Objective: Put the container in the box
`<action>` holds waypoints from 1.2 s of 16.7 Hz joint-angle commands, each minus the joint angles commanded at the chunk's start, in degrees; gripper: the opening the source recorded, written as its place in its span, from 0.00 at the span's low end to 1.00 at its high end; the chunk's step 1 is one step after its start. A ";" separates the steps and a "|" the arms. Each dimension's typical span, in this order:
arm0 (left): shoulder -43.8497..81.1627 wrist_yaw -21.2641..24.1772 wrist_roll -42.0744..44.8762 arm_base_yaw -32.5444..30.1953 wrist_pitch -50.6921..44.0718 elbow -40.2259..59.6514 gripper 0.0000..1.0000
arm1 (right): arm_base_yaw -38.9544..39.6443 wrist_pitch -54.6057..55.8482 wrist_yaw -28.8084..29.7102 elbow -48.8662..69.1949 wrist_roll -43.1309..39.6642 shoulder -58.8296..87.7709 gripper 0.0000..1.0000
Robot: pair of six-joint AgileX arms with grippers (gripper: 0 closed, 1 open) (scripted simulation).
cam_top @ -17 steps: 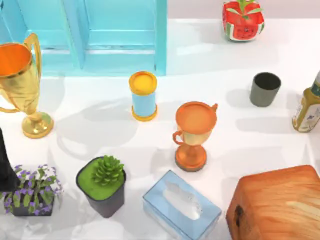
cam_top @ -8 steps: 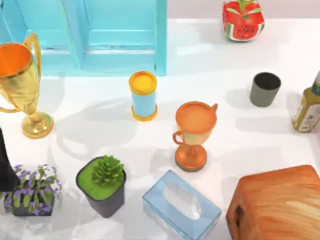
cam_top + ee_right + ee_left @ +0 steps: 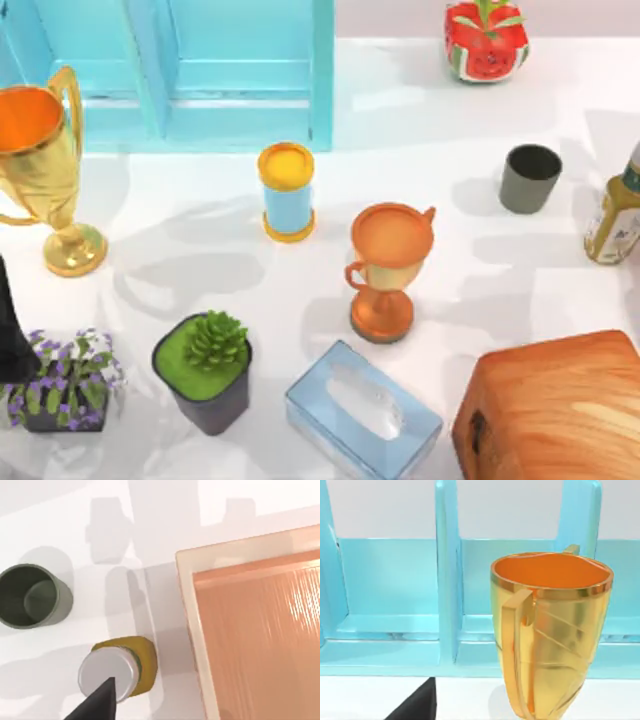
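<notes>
Standing upright, one container [image 3: 529,177], two trophies [image 3: 388,268], one box [image 3: 240,70]

Container [image 3: 530,178] open above — bottle [image 3: 615,218] crowds its right.

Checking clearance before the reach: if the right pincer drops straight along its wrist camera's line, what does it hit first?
Probably the yellow bottle with the silver cap: a dark pincer tip overlaps its cap, though height above it is unclear. The small dark grey-green cup stands off to the side, the wooden box on the bottle's other side.
</notes>
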 joint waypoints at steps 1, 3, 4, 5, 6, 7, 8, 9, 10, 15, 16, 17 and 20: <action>0.00 0.00 0.00 0.00 0.00 0.00 1.00 | 0.82 -2.79 0.02 4.29 0.34 4.81 1.00; 0.00 0.00 0.00 0.00 0.00 0.00 1.00 | 2.72 -7.65 -0.03 12.30 0.97 13.77 1.00; 0.00 0.00 0.00 0.00 0.00 0.00 1.00 | 3.79 -9.67 -0.09 16.04 1.25 17.83 1.00; 0.00 0.00 0.00 0.00 0.00 0.00 1.00 | 4.91 -11.47 -0.17 19.57 1.50 21.62 1.00; 0.00 0.00 0.00 0.00 0.00 0.00 1.00 | 6.06 -13.05 -0.26 22.85 1.72 25.12 1.00; 0.00 0.00 0.00 0.00 0.00 0.00 1.00 | 7.21 -14.42 -0.36 25.83 1.92 28.28 1.00; 0.00 0.00 0.00 0.00 0.00 0.00 1.00 | 8.35 -15.59 -0.47 28.48 2.08 31.07 1.00; 0.00 0.00 0.00 0.00 0.00 0.00 1.00 | 9.41 -16.52 -0.57 30.64 2.21 33.37 1.00; 0.00 0.00 0.00 0.00 0.00 0.00 1.00 | 10.37 -17.29 -0.67 32.46 2.31 35.35 1.00; 0.00 0.00 0.00 0.00 0.00 0.00 1.00 | 12.75 -18.88 -0.89 36.72 2.49 39.92 1.00; 0.00 0.00 0.00 0.00 0.00 0.00 1.00 | 12.75 -18.88 -0.89 36.72 2.49 39.92 1.00; 0.00 0.00 0.00 0.00 0.00 0.00 1.00 | 12.75 -18.88 -0.89 36.72 2.49 39.92 1.00; 0.00 0.00 0.00 0.00 0.00 0.00 1.00 | 12.49 -18.61 -0.88 36.39 2.45 39.83 1.00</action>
